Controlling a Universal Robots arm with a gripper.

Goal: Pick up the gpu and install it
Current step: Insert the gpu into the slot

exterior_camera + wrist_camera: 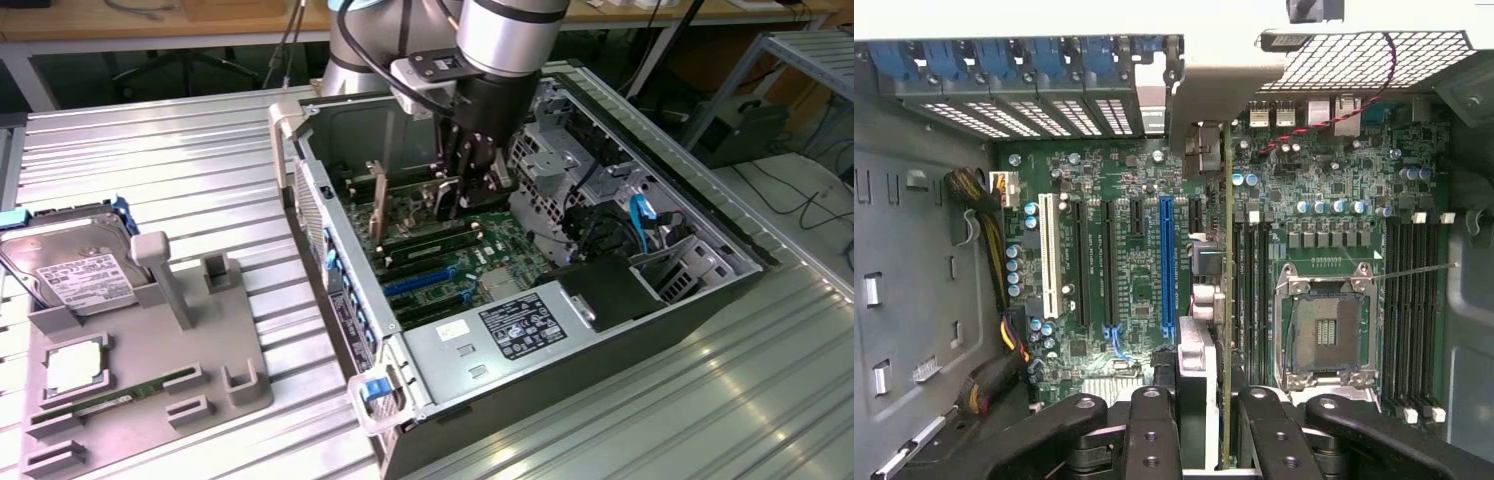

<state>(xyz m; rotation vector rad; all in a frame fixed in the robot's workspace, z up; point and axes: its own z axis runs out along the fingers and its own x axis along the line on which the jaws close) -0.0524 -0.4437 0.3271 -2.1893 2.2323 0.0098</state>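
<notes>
Closest to the wrist camera, the black two-fingered gripper [1212,415] stands narrowed and clamped on the thin dark flat gpu card [1227,290], which shows edge-on as a slim line running away between the pads. I judge the card light and stiff yet fragile: a bare board best held by its upper edge, clear of its components and the contact strip. Being so thin, it could pivot in a pinch taken at one spot. Beneath it lies the green motherboard [1144,300]. The card hangs over the strip between the long blue expansion slot [1167,260] and the square silver processor socket [1324,330], though whether its lower edge already touches a slot is hard to tell from straight above. Farther off, the row of blue bracket clips [1024,60] marks the case's rear wall. The exterior view gives what the wrist view lacks: how low the gripper sits inside the open black-and-silver computer case [534,430]. It also shows, well apart on the exterior view's left, a grey plastic parts tray [200,340] holding a boxy silver hard drive [80,270] and a slim green memory stick [120,397]
</notes>
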